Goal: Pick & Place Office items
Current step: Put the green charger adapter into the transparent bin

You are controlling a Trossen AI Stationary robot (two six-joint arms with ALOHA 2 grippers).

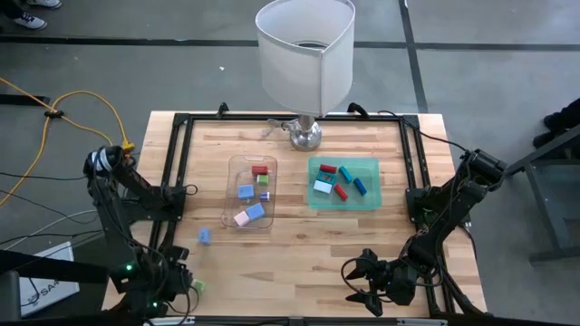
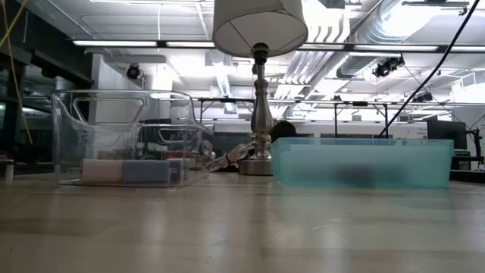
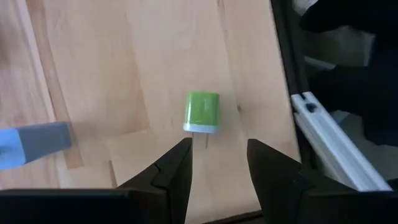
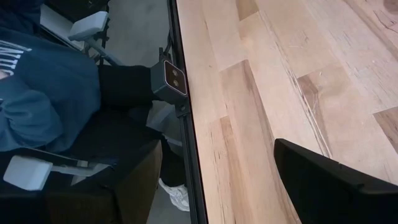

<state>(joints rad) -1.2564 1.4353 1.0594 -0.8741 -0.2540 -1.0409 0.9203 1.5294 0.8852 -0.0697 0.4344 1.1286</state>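
Several small pieces lie in the clear tray [image 1: 251, 192]: red, green, blue, pink and pale blue. More red, blue and teal pieces lie in the green tray [image 1: 344, 184]. A blue piece [image 1: 205, 235] lies loose on the table. A green block with a white end [image 3: 202, 112] lies flat near the table's near left corner [image 1: 198, 286]. My left gripper [image 3: 217, 155] is open just short of that block, touching nothing. My right gripper [image 1: 355, 282] is open above bare wood near the near edge. Neither gripper shows in the low view.
A lamp [image 1: 304, 54] with a white shade stands at the far edge behind the trays. A black frame [image 1: 181, 163] runs round the table. A person in a blue top [image 4: 43, 93] sits beyond the near edge. Bare wood [image 1: 290, 263] lies between the grippers.
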